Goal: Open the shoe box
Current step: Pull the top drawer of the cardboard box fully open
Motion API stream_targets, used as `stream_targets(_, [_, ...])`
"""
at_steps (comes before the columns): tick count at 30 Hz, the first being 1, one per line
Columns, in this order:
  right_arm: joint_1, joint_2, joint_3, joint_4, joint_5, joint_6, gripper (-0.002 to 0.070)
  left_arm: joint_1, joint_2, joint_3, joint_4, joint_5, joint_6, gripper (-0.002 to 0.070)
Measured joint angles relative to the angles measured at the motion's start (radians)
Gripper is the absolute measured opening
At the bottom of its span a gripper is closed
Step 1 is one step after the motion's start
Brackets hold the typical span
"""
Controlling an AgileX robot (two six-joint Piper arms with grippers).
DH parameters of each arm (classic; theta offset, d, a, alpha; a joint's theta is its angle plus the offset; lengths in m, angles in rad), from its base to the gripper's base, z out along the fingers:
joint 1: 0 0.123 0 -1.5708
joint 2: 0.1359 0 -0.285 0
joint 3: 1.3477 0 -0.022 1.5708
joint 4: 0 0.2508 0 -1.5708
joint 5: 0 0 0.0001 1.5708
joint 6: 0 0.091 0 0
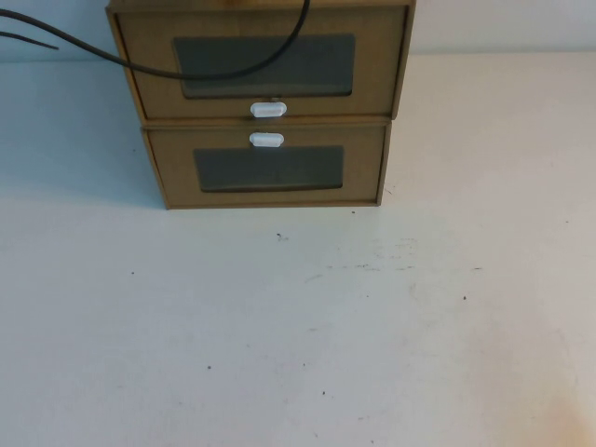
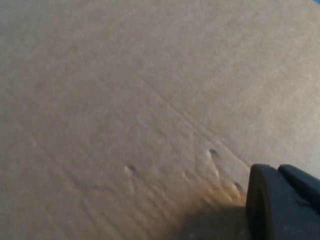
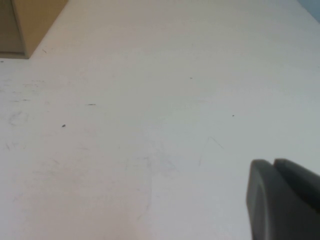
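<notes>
Neither arm appears in the high view, so I read both poses from the wrist cameras. The left gripper (image 2: pixel 277 172) is very close over a brown cardboard face (image 2: pixel 125 100). Its two dark fingers lie together with only a thin seam between them, and nothing is in them. The cardboard is matte, with fine diagonal creases and a few small dents. I cannot tell which box this face belongs to.

The right gripper (image 3: pixel 274 167) hangs low over the table (image 1: pixel 298 326), also closed and empty, well apart from the boxes.

The two shoe boxes stand stacked at the far side of the table, a little left of its middle. The upper box (image 1: pixel 372 65) sits on the lower box (image 1: pixel 363 168) and is slightly wider. Both are flat brown cardboard with straight edges. Each front has a dark rectangular window (image 1: pixel 317 70) (image 1: pixel 268 169) and a small white rounded handle. The upper handle (image 1: pixel 268 109) is at the bottom edge of its front, and the lower handle (image 1: pixel 266 140) is at the top edge of its front, so the two are one just above the other. A black cable (image 1: pixel 186 75) hangs curved across the upper front.

The table is white and smooth, with small dark specks and faint scratches. There is wide open surface in front of the boxes and on both sides of them.
</notes>
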Motion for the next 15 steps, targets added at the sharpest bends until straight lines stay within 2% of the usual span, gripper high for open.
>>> stream_targets(4, [0.000, 0.000, 0.000, 0.000, -0.010, 0.000, -0.0014, 0.000, 0.000, 0.000, 0.000, 0.000, 0.000, -0.0005])
stream_targets(7, [0.000, 0.000, 0.000, 0.055, -0.105, 0.000, -0.0014, 0.000, 0.000, 0.000, 0.000, 0.000, 0.000, -0.0005])
stream_targets(15, [0.000, 0.000, 0.000, 0.546, -0.388, 0.000, -0.0014, 0.000, 0.000, 0.000, 0.000, 0.000, 0.000, -0.0005])
